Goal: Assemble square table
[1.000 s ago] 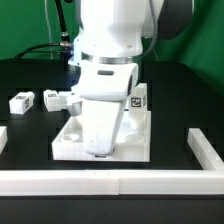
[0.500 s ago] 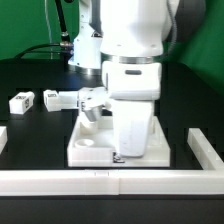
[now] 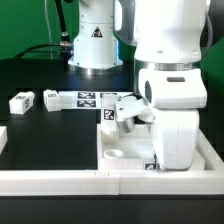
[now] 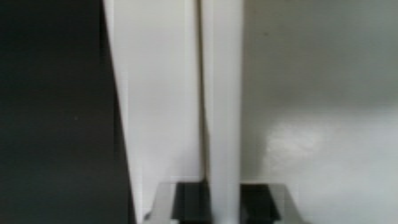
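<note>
The white square tabletop lies on the black table at the exterior view's right, its front edge against the front rail. A round socket shows in its near corner. My gripper reaches down at the tabletop's front rim and is shut on it. In the wrist view the raised rim runs straight between the two black pads of my gripper. Two short white tagged legs lie at the exterior view's left. Another tagged piece sits at the tabletop's far edge.
A long white border rail runs along the front, with a short piece at the left edge. More tagged white pieces lie behind the tabletop. The robot's base stands at the back. My arm hides the tabletop's right part.
My arm has moved to the exterior view's right with the tabletop in its grip. The tabletop has slid right and forward to the front rail, uncovering tagged pieces behind it.
</note>
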